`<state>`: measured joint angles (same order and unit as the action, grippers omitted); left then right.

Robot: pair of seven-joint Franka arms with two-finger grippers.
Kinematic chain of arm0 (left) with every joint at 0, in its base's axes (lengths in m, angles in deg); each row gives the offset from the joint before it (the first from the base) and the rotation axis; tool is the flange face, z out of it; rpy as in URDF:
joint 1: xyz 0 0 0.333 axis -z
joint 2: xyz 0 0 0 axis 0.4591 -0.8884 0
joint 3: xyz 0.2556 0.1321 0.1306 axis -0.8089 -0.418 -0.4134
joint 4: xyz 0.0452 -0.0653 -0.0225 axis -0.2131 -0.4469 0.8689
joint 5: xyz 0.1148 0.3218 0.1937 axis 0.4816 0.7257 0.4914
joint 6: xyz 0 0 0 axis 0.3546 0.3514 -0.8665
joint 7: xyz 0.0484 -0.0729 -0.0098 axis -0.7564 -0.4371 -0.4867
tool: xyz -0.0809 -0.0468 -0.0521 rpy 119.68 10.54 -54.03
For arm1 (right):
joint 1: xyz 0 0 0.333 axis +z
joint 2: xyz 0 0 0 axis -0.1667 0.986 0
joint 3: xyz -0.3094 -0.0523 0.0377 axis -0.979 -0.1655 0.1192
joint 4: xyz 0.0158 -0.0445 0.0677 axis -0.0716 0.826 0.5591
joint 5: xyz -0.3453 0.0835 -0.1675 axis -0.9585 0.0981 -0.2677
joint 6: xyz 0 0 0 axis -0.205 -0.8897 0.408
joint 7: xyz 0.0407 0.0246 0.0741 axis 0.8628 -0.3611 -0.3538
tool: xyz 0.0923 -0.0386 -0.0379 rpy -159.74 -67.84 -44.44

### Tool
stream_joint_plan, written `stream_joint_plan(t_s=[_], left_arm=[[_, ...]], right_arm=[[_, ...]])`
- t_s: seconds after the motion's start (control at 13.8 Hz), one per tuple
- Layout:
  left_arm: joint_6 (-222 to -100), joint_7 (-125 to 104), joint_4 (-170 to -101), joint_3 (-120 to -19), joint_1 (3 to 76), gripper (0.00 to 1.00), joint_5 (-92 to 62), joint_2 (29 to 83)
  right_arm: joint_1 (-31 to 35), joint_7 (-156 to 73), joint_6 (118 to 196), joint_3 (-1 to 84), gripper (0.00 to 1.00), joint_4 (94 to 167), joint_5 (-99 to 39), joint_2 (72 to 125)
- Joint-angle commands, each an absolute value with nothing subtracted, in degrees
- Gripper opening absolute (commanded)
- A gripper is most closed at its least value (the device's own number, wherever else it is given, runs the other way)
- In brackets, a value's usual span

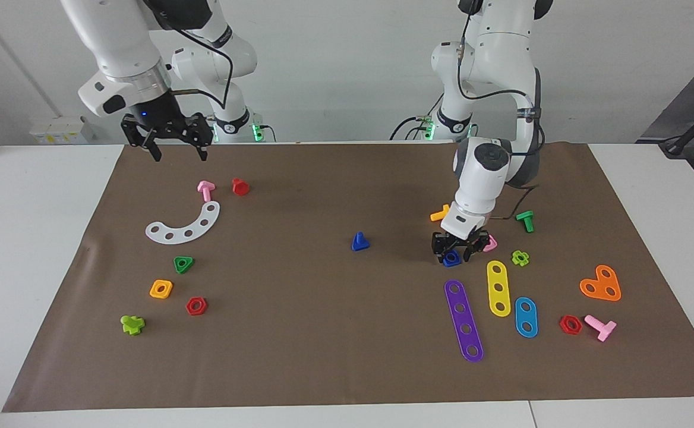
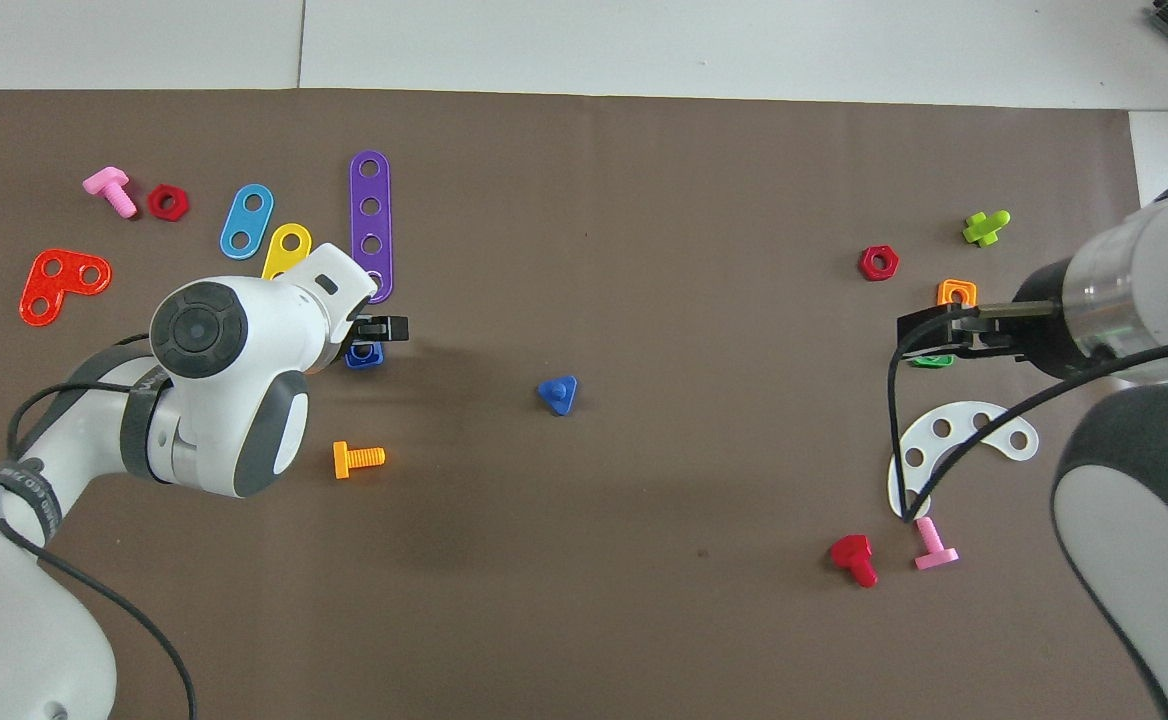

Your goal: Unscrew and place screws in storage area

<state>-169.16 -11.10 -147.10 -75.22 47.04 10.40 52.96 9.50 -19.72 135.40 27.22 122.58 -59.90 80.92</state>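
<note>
A dark-blue triangular-headed screw (image 1: 359, 242) stands alone on the brown mat at mid-table, head down and shank up; it also shows in the overhead view (image 2: 557, 393). My left gripper (image 1: 454, 254) is low at the mat, right at a blue square nut (image 1: 451, 258), beside the purple strip (image 1: 463, 320). My right gripper (image 1: 173, 145) is open and empty, raised over the mat's right part. The storage area (image 1: 145, 258) is bare mat among the white curved strip (image 1: 184, 224), green triangular nut (image 1: 183, 264) and orange square nut (image 1: 161, 289).
Pink bolt (image 1: 205, 189) and red bolt (image 1: 240, 186) lie near the white strip; a red hex nut (image 1: 196, 305) and a lime piece (image 1: 132, 324) lie farther out. By the left gripper are yellow (image 1: 498, 288) and blue (image 1: 526, 317) strips, orange bolt (image 1: 440, 213), green bolt (image 1: 525, 220).
</note>
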Motion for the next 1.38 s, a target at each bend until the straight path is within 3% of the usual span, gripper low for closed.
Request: stream_joint_plan(t_s=[0.0,0.36,0.65,0.8,1.02,1.31], left_arm=[[-162.15,-10.75,-144.58,-74.96,45.79,1.0,11.2,58.01],[-142.03,0.04,-131.15,-74.88,39.99,1.0,11.2,60.04],[-135.94,9.53,-130.16,-75.05,34.37,1.0,10.58,64.61],[-133.22,10.95,-128.24,-75.23,32.96,1.0,10.49,65.49],[-125.14,12.44,-119.73,-75.32,32.07,1.0,10.23,64.53],[-117.83,12.98,-113.1,-75.23,32.16,1.0,9.35,63.99]], right_arm=[[13.94,-13.88,139.15,26.97,1.0,123.08,-59.12,83.67],[22.81,-3.33,150.74,26.97,1.0,122.99,-56.92,92.63],[28.01,1.08,164.11,26.97,1.0,122.99,-54.56,100.37],[29.95,2.49,167.01,26.97,1.0,122.72,-54.72,103.62],[32.76,3.99,167.91,26.89,1.0,122.81,-55.86,107.4],[34.44,4.69,169.74,26.89,1.0,124.73,-56.39,109.61]])
